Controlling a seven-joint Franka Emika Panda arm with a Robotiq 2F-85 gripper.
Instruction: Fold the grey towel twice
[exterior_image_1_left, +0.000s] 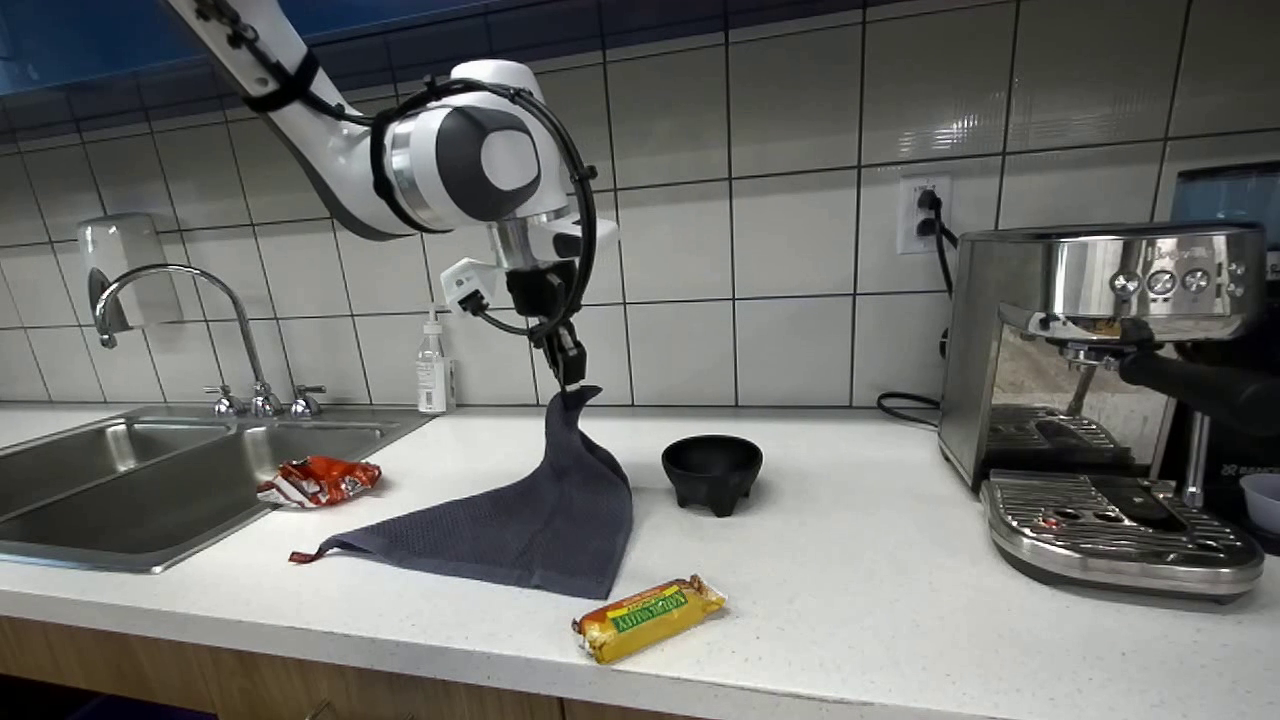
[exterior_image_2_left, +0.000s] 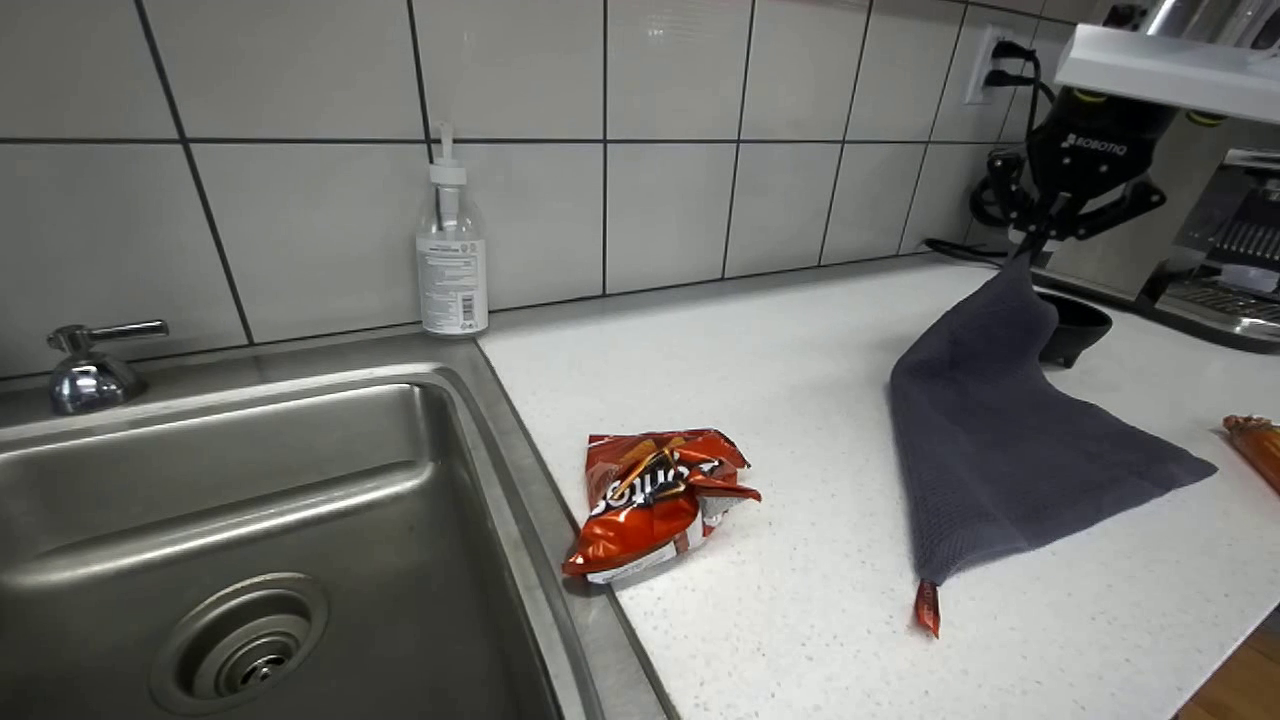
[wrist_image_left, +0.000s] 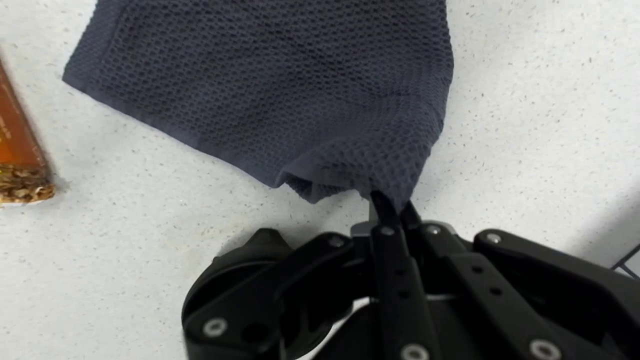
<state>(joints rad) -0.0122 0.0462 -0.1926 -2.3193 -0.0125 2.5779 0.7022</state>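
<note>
The grey towel (exterior_image_1_left: 530, 520) lies partly on the white counter, with one corner pulled up into a peak. That raised corner is pinched by my gripper (exterior_image_1_left: 568, 378), whose jaws are shut on it above the counter. In the wrist view the towel (wrist_image_left: 300, 90) narrows to a bunched tip between the fingers (wrist_image_left: 384, 206). Toward the sink, another corner of the towel (exterior_image_2_left: 1010, 420) rests on the counter and carries a small red tag (exterior_image_2_left: 928, 608). A further corner lies flat close to the snack bar. Part of the towel's underside is hidden by its draped cloth.
A black bowl (exterior_image_1_left: 712, 470) stands close beside the towel, partly under the gripper in the wrist view. The yellow snack bar (exterior_image_1_left: 650, 620) lies near the counter's front. A red chip bag (exterior_image_2_left: 660, 500) sits by the sink (exterior_image_1_left: 240, 530). An espresso machine (exterior_image_1_left: 1100, 380) occupies the far end.
</note>
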